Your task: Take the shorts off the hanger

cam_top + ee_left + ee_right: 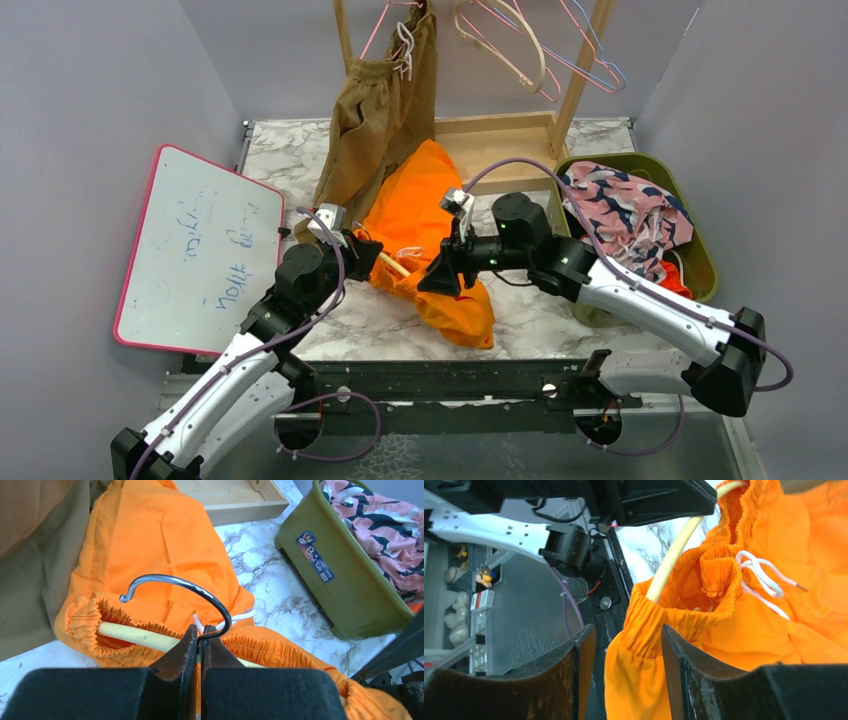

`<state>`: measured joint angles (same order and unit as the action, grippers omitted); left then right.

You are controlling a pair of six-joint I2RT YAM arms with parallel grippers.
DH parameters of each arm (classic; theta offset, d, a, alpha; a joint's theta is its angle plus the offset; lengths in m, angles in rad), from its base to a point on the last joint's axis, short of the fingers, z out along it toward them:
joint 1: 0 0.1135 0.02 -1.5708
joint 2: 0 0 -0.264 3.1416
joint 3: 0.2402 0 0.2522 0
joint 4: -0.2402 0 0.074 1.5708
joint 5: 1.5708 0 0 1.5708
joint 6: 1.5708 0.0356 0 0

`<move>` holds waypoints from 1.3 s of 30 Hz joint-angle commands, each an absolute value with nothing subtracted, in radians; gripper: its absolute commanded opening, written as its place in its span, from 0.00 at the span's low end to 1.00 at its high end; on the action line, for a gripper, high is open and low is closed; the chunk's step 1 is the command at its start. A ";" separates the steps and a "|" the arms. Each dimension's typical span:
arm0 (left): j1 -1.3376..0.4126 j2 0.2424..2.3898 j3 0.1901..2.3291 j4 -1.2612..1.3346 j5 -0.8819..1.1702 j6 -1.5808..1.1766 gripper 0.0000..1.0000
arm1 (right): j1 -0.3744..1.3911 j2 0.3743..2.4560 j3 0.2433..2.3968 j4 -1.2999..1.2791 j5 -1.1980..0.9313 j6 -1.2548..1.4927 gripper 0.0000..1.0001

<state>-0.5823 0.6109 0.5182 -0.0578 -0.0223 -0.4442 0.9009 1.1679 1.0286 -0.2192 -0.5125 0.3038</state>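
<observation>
- Though slumped near the middle of the marble table [545, 310], threaded by the gathered waistband onto the pale wooden bar of the hanger [132, 635]: bright orange shorts [425, 215], white drawstring [764, 580] loose at the front.
- Pinches the foot of the metal hook [165, 577] with the left gripper [200, 642], jaws pressed together, hook curling up above the fingers.
- Straddles one end of the waistband with the right gripper [629, 645], jaws apart, orange cloth in the gap; cannot tell whether either finger presses on it.
- Toward the far edge: tan-brown shorts [375, 130] hanging from the wooden rack [495, 140], lower part just beside the orange pair; bare wire hangers [530, 50] further along the rail.
- At the right edge: green bin [705, 260] holding pink shorts with dark blotches [625, 210], a patch of red-orange cloth [678, 280] at its near side.
- At the left edge: pink-framed whiteboard [195, 250], faint writing across it.
</observation>
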 commanded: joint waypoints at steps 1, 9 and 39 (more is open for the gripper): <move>-0.578 0.621 0.567 -0.080 0.004 -0.455 0.00 | 0.914 1.236 1.078 -0.258 -0.419 0.280 0.50; -0.579 0.592 0.551 -0.087 -0.034 -0.444 0.00 | 0.915 1.243 1.038 -0.256 -0.454 0.285 0.32; -0.578 0.429 0.637 -0.289 -0.353 -0.593 0.00 | 0.916 0.912 0.782 -0.407 -0.034 0.265 0.01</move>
<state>-0.5980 0.4572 0.5766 -0.3183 -0.2501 -0.5381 0.9169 0.8688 0.8211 -0.2821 -0.2134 0.2554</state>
